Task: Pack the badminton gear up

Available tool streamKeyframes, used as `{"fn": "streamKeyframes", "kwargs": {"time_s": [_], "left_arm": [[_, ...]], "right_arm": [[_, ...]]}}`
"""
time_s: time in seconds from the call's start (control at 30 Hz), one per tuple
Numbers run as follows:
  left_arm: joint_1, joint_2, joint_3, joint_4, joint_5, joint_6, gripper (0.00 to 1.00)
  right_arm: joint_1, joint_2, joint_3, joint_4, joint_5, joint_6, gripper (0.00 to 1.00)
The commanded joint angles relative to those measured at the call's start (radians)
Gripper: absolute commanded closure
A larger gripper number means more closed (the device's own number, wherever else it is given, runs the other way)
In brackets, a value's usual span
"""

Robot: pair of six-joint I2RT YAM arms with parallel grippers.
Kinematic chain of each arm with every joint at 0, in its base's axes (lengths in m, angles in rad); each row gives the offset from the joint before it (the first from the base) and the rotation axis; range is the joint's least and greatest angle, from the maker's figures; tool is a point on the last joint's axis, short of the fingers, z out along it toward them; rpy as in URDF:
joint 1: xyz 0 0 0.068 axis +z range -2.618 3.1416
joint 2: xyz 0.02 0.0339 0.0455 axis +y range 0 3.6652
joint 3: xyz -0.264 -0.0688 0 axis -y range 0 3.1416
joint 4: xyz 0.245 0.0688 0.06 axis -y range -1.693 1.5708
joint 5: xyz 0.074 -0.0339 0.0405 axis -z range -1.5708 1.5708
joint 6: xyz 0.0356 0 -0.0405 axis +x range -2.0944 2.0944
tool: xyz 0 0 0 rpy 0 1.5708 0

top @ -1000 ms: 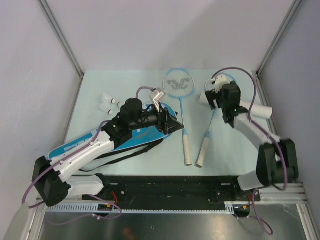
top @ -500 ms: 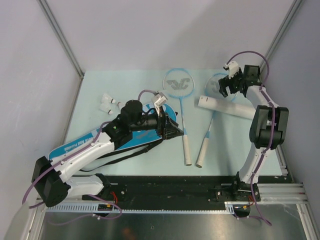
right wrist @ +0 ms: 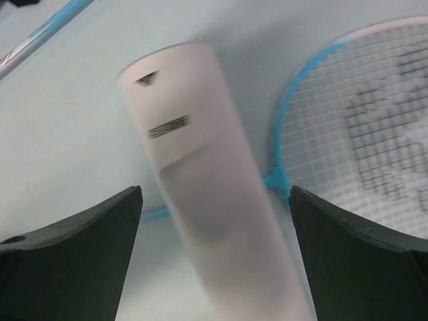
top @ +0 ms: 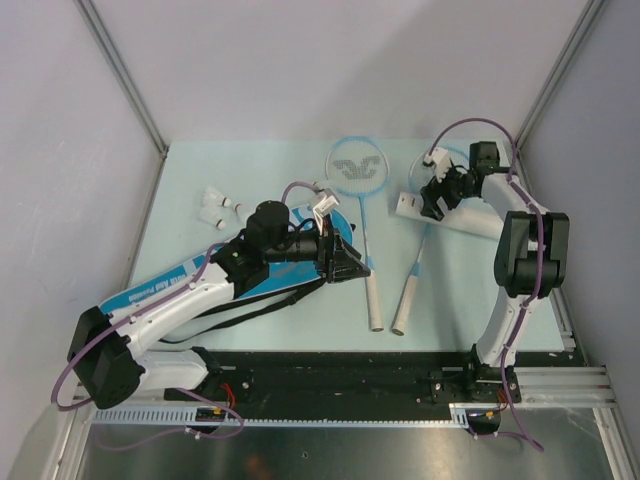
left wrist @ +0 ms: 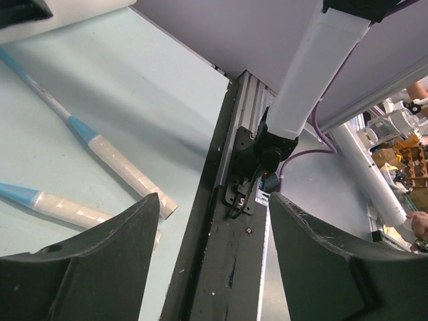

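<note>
A: Top view first. Where is the gear?

B: The racket bag (top: 150, 292) lies at 8 o'clock on the table (top: 250, 165), with the left arm (top: 190, 290) stretched over it. The shuttlecocks (top: 214, 205) are bunched at 10 o'clock. The two rackets (top: 355, 166) have their heads at 12 to 1 o'clock and their grips pointing to 6. The tube (top: 478, 220) lies flat at 2 o'clock, across the second racket's shaft.

A: And the claws, from above?

B: The left gripper (top: 352, 266) sits over the far end of the bag, just beside the first racket's shaft. The right gripper (top: 430, 200) is at the left end of the tube. I cannot tell either finger gap from here.

A: Left wrist view?

B: It settles the left claw: fingers spread wide, nothing between them. Through the gap I see the black rail (left wrist: 221, 221) and the right arm's white link (left wrist: 321, 67). Two white handles (left wrist: 130, 175) lie at 9 o'clock. The nearer one does not touch the finger. The bag and shuttlecocks show only in the top view.

A: Right wrist view?

B: The fingers are wide apart here too. The tube runs up between them, with a gap of table on each side, so it is not clamped. The picture is blurred. Two dark printed marks sit near the far end of the tube, which the top view also shows. A racket's strung head fills 3 o'clock, and its blue shaft passes under the tube.
</note>
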Motion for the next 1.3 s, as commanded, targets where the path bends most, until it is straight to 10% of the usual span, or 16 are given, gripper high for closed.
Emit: {"fn": "streamKeyframes", "kwargs": {"time_s": [0.0, 0.87, 1.0, 1.27], "left_arm": [[0.005, -0.003, -0.010, 0.056, 0.039, -0.016, 0.28], [0.025, 0.023, -0.018, 0.067, 0.024, -0.016, 0.29], [0.039, 0.028, -0.013, 0.065, 0.024, -0.018, 0.30], [0.048, -0.001, 0.066, -0.041, -0.021, 0.023, 0.36]], "right_arm": [[0.045, -0.035, -0.041, -0.047, 0.142, -0.116, 0.04], [0.214, -0.071, -0.254, 0.371, 0.459, -0.145, 0.24], [0.249, -0.189, -0.277, 0.390, 0.506, -0.107, 0.43], [0.318, -0.614, -0.543, 0.388, 0.447, 0.073, 0.48]]}}
